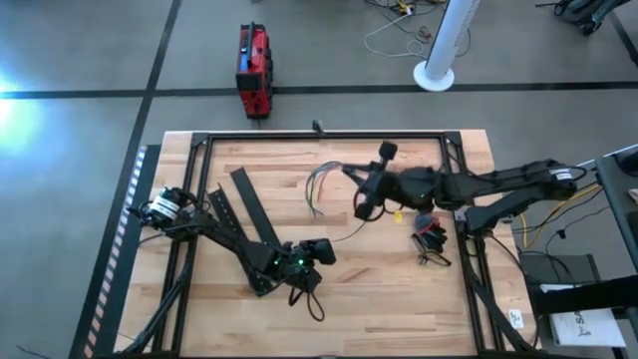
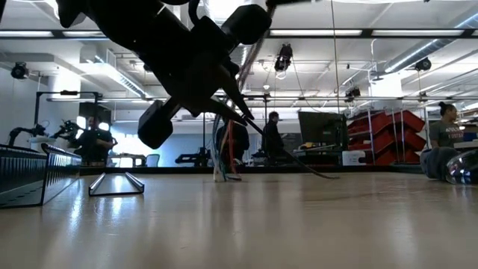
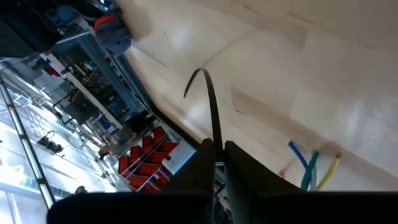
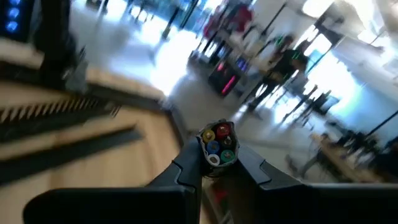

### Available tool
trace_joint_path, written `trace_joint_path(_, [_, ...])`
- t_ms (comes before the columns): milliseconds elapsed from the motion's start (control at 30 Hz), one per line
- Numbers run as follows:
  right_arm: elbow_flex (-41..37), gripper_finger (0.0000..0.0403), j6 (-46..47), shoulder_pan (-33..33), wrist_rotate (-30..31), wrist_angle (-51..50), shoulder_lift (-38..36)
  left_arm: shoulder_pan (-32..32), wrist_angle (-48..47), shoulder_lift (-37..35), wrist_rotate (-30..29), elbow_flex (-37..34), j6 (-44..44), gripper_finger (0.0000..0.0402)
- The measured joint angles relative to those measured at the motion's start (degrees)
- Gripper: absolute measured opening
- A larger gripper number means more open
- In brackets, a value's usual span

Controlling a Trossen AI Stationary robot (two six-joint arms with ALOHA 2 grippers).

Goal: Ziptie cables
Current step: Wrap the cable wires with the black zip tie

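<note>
We see the cables (image 1: 324,184) as a thin bundle of blue, green, orange, red and white wires, fanned out at the loose end over the middle of the far half of the table (image 1: 399,299). From the right wrist view their cut ends (image 4: 217,144) show as a tight round cluster of coloured tips. The right gripper (image 1: 364,189) has its fingers (image 4: 186,165) pinching this bundle near one end, holding it off the wood. The left gripper (image 1: 321,251) sits at the near middle of the table, fingers (image 3: 239,165) pressed together on a thin black zip tie (image 3: 210,106) that curves up from between them.

The table is pale wood boards inside a black metal frame. Two flat black bars, one slotted and one plain, lie on its left part, and a small heap of gloves and glasses lies near the right edge. Beyond the table we make out grey floor, a red case (image 1: 253,68), a white stand (image 1: 444,45), red bins (image 2: 388,138) and several people (image 2: 272,138) in the room.
</note>
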Motion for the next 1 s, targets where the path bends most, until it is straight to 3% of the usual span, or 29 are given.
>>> trace_joint_path(167, [-7.72,0.0029,12.15,4.15,0.03,-0.90,-1.62,0.00,-0.21,0.00,0.61,0.00,-2.23,0.0001])
trace_joint_path(367, [-13.68,0.0029,24.42,12.95,0.57,-1.79,-2.27,-0.03,-0.12,0.00,7.19,0.00,-2.49,0.0002])
trace_joint_path(467, [-15.45,0.0029,32.04,17.49,0.54,-3.85,-1.56,0.13,1.84,0.99,7.46,0.12,-1.59,0.0002])
trace_joint_path(667, [-18.63,0.0029,45.86,25.08,0.42,-5.92,2.94,0.33,4.15,5.45,8.57,0.21,1.62,0.0002])
trace_joint_path(1000, [-19.04,0.0037,58.03,32.69,-4.50,-7.95,12.20,0.60,7.28,8.17,9.44,0.57,5.25,0.0002])
